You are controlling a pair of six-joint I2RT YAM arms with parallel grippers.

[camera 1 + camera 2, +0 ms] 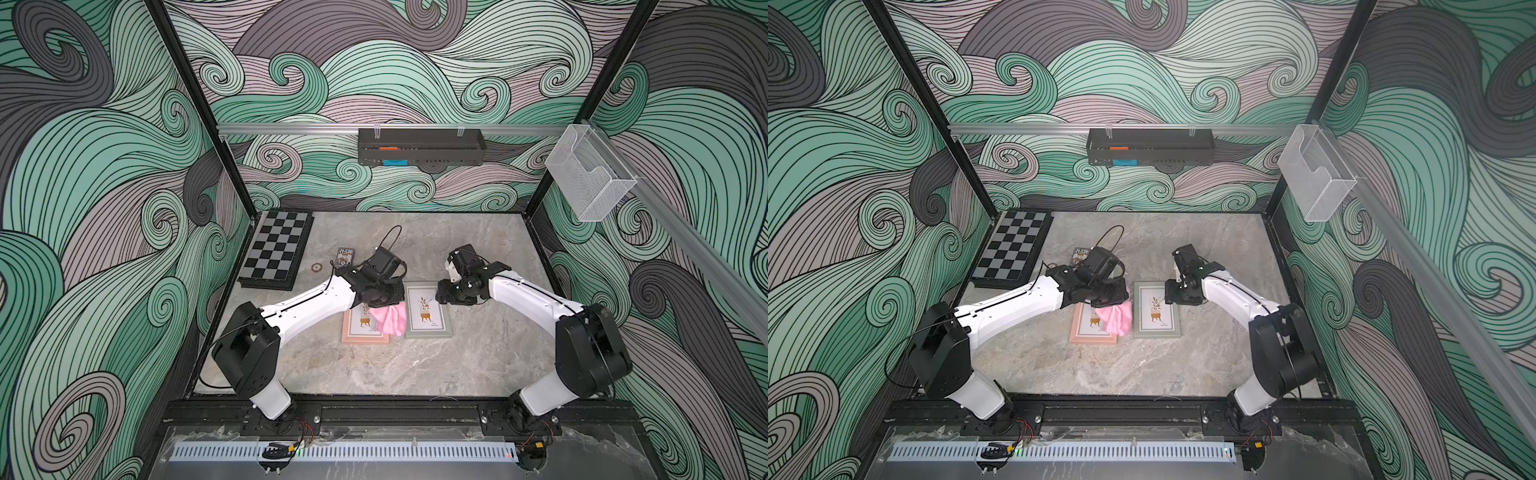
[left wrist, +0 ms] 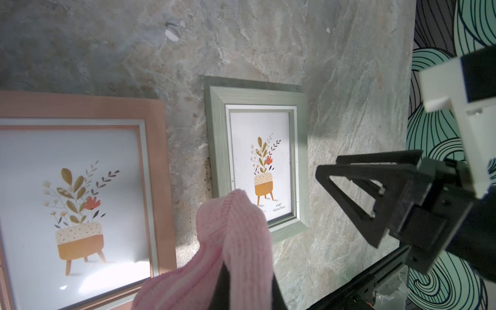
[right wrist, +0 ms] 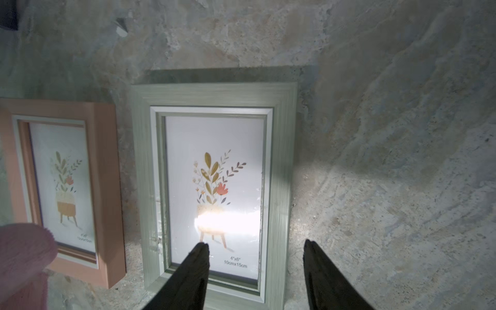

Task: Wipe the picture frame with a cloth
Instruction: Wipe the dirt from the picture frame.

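Hanging from the left gripper point(image 2: 224, 281), the pink cloth point(image 1: 390, 318) droops in a bunch near the middle of the table point(image 1: 415, 365). The jaws are squeezed together on the top of the cloth. In both top views the arm's black wrist covers them. Only the left wrist view shows a dark bit of finger poking out of the folds.

The cloth hangs over the right side of the pink frame point(image 1: 362, 337) and the gap next to the green frame point(image 1: 428, 332). It is hard to tell if it touches the glass or hangs just above it. The left arm hides the far end of the pink frame, and the cloth hides part of its flower picture. The two frames lie flat side by side, close but apart.

The right gripper point(image 3: 255, 244) is over the right edge of the green frame. Its jaws are apart and hold nothing. One finger is over the glass and one is over the bare table. Whether they touch down cannot be told. A bright glare on the glass washes out the painted pot.

A chessboard point(image 1: 276, 249) lies by the far left corner. A small card box point(image 1: 344, 257) sits next to it, partly behind the left arm.
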